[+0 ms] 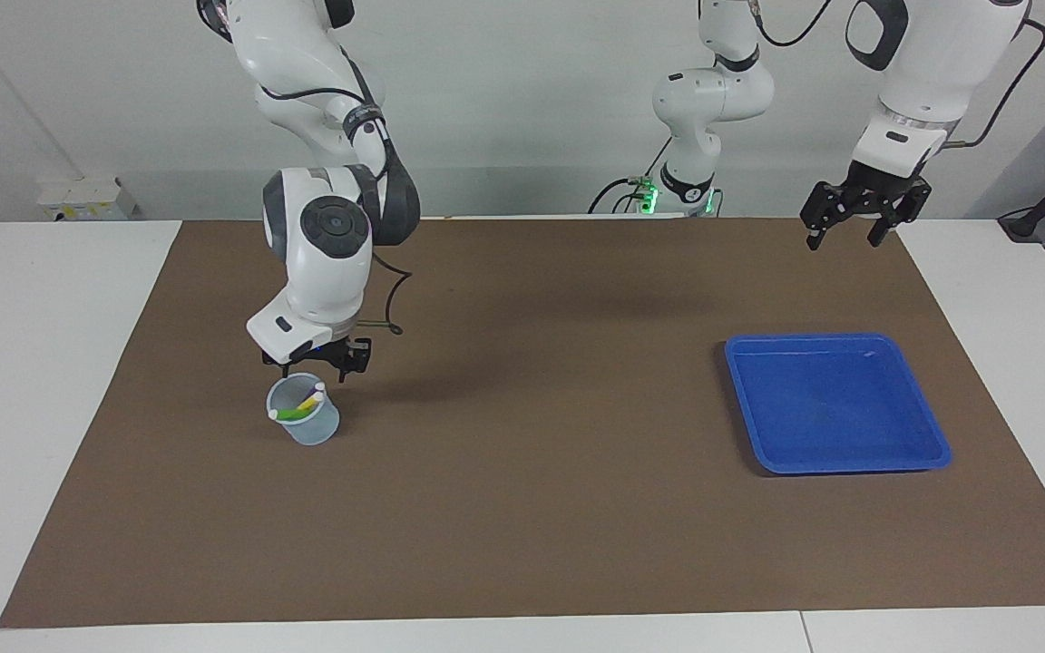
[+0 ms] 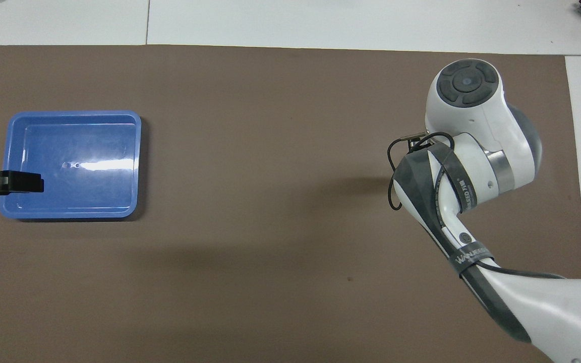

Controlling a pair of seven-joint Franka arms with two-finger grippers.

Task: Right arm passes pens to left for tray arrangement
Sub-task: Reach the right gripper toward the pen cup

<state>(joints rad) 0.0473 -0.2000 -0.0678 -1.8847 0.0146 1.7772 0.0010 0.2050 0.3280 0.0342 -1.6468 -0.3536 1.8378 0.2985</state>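
A yellow pen [image 1: 310, 398] and a green pen [image 1: 292, 413] stand tilted in a small translucent cup [image 1: 307, 430] toward the right arm's end of the table. The purple pen shows there too. My right gripper [image 1: 316, 367] hangs open just over the cup's rim, at the pens' pale ends. The arm hides the cup in the overhead view. The blue tray [image 1: 835, 408] lies empty toward the left arm's end; it also shows in the overhead view [image 2: 71, 146]. My left gripper [image 1: 849, 238] waits open, raised high above the tray.
A brown mat [image 1: 532, 472] covers most of the white table [image 1: 42, 363]. The right arm's elbow and wrist [image 2: 472, 146] hang over the mat near the cup. A cable loop [image 1: 391, 308] hangs beside the right wrist.
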